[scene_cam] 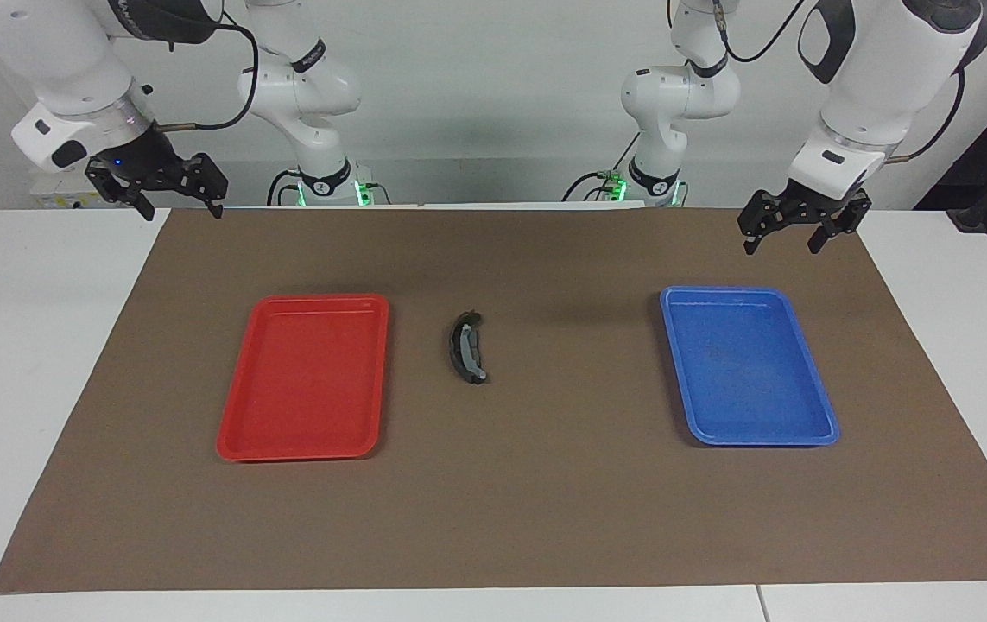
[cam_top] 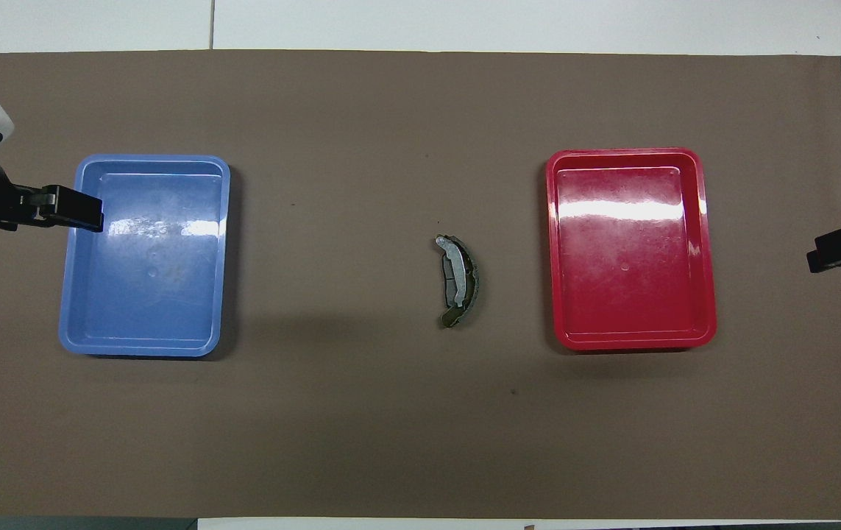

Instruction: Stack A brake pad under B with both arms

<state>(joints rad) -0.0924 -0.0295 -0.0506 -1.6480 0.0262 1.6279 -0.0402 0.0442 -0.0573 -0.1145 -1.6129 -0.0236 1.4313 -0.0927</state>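
Both arms wait, left gripper [scene_cam: 804, 231] and right gripper [scene_cam: 172, 193] raised, jaws spread, empty. A brake pad [cam_top: 452, 269] lies touching B [cam_top: 470, 285] mid-worktop between the trays. Looks finished; which sits lower, I can't tell. Next calls for checking.

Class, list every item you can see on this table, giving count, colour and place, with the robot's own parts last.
Mat: one, brown, covering the table.
Red tray: one, toward the right arm's end.
Blue tray: one, toward the left arm's end.
Brake pads: two stacked, a grey one against a black crescent, between the trays.
Right gripper: one, black, open, raised beyond the red tray.
Left gripper: one, black, open, raised near the blue tray.
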